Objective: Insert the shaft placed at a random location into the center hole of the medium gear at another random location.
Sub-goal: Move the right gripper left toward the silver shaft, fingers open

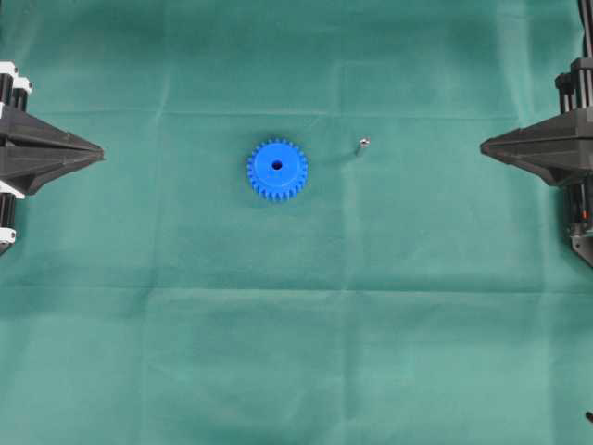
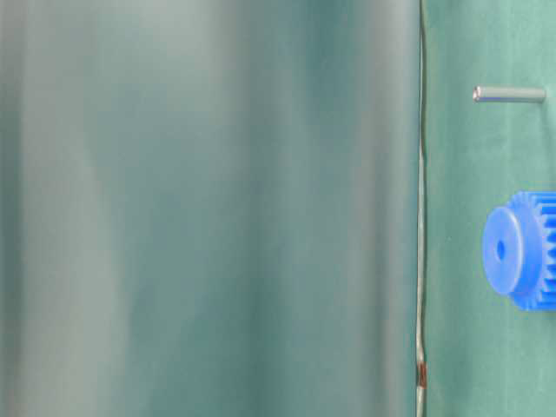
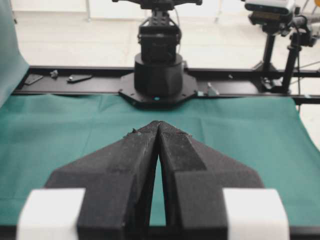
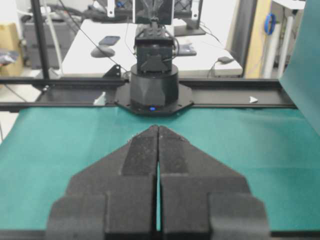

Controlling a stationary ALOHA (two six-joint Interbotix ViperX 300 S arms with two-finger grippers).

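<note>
Medium gear (image 1: 277,170) lies flat near the middle of the green-covered tabletop (image 1: 296,352), hub up, center hole (image 1: 277,166) dark and unfilled. Shaft (image 1: 363,143) stands on end just right of the gear and slightly farther back, apart from it; the table-level view shows its full length (image 2: 510,94).

Left pincer (image 1: 100,151) at the left edge, tips pressed together, holding nothing. Right pincer (image 1: 484,146) at the right edge, likewise closed tight and bare. Both sit well apart from gear and shaft.
</note>
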